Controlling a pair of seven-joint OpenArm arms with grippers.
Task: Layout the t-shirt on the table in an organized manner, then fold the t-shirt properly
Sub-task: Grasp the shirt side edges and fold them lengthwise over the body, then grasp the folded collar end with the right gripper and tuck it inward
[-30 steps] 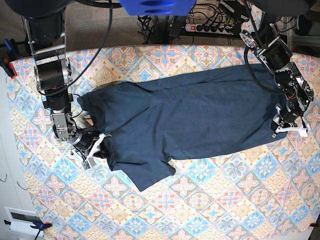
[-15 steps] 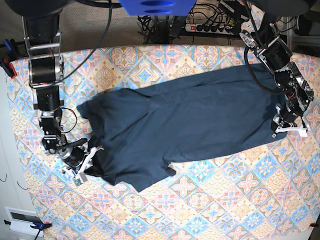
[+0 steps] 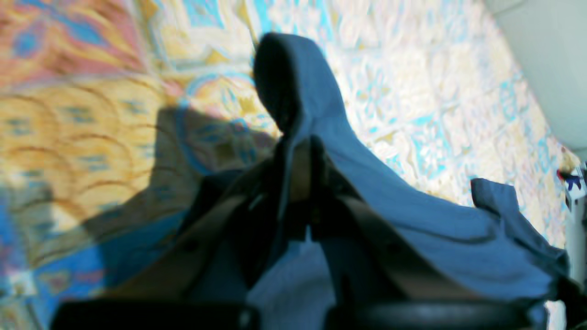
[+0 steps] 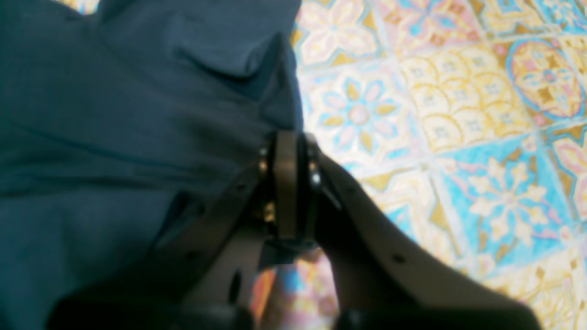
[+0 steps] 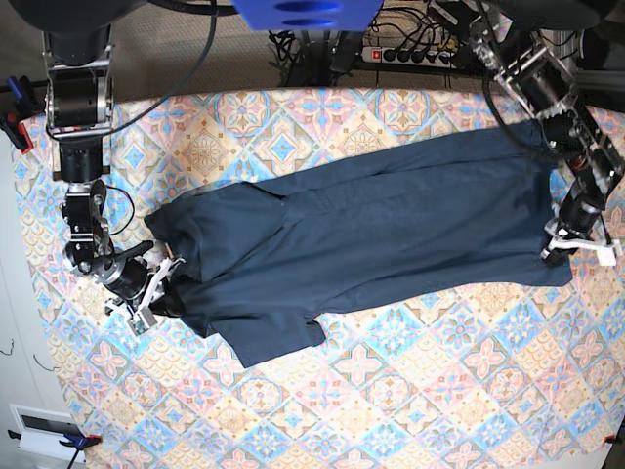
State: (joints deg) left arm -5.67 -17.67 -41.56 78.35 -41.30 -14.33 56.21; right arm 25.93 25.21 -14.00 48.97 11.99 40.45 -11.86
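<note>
the t-shirt (image 5: 371,234) lay stretched lengthways across the table (image 5: 410,391), between the arms. the right gripper (image 5: 161,293) pinched one end and the left gripper (image 5: 566,244) pinched the other, both clamped on cloth.

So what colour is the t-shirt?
Plain dark navy t-shirt, clearest in the base view.

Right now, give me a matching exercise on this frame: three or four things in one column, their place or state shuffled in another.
Column one:
1. t-shirt
2. left gripper
3. right gripper
4. power strip

Column two:
A. shut on the shirt, base view's left
B. at the table's edge, base view's bottom left
C. stretched between both arms
D. shut on the shirt, base view's right

Pairs: 1-C, 2-D, 3-A, 4-B
</note>
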